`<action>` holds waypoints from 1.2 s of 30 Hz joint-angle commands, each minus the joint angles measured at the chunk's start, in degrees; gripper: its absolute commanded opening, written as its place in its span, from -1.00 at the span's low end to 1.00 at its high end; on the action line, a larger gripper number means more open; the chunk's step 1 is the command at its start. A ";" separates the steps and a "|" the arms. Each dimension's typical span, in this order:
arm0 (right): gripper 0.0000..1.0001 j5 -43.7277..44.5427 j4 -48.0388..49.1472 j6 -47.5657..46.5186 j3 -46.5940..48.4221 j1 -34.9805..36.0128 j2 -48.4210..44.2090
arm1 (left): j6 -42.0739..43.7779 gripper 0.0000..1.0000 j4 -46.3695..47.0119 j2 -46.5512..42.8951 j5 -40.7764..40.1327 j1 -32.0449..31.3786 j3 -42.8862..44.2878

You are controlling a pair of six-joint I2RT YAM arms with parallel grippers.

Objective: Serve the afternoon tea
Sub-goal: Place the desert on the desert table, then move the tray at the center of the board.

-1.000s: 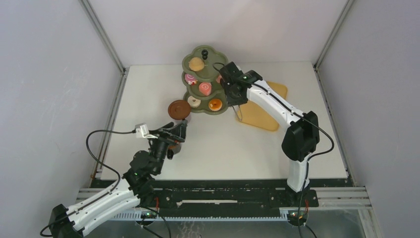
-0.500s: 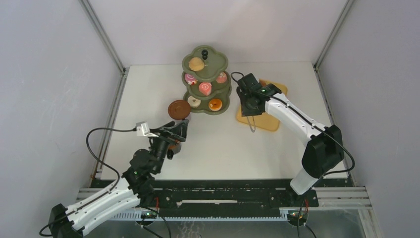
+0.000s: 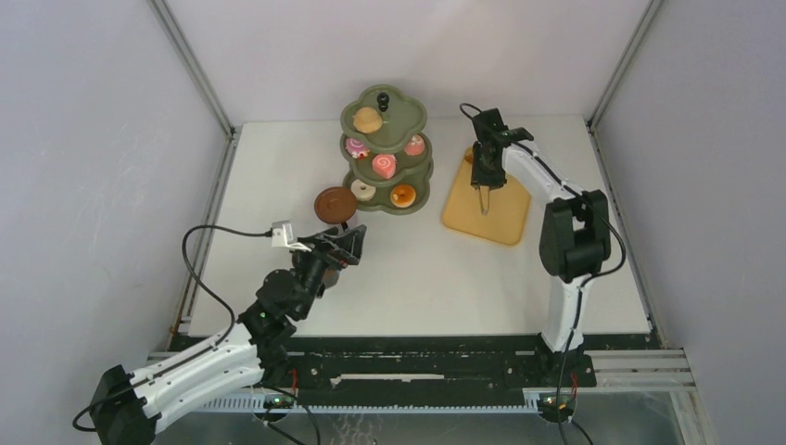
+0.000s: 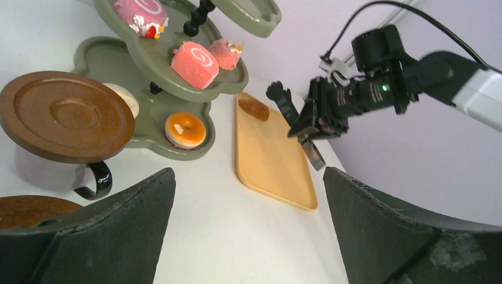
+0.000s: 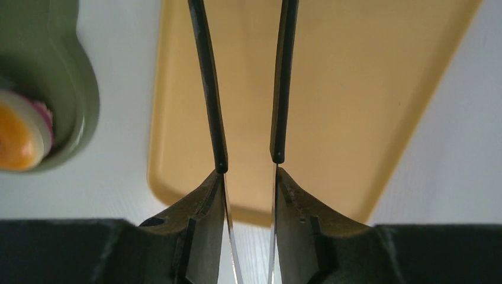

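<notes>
Heads up: right tool (image 5: pixel 248 189) is clamped on thin black metal tongs (image 5: pixel 205 77) over the flat orange-yellow tray (image 5: pixel 355 89); a weak squeeze could let them slip.

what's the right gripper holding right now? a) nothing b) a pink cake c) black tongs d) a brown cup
c: in the right wrist view the right gripper has its fingers closed on the two arms of the black tongs, which reach out over the yellow tray.
</notes>
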 commanded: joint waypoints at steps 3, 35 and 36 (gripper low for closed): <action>-0.20 -1.15 1.64 -2.63 13.19 -2.64 8.79 | 0.53 1.00 4.95 4.24 2.02 -0.28 4.34; -0.23 -3.69 -0.89 0.02 11.31 -4.42 16.70 | 2.18 1.00 8.05 0.10 0.53 -0.21 0.01; -0.23 -3.83 -0.72 0.17 10.62 -4.22 16.20 | 2.12 1.00 7.66 -0.53 0.56 -0.21 -0.14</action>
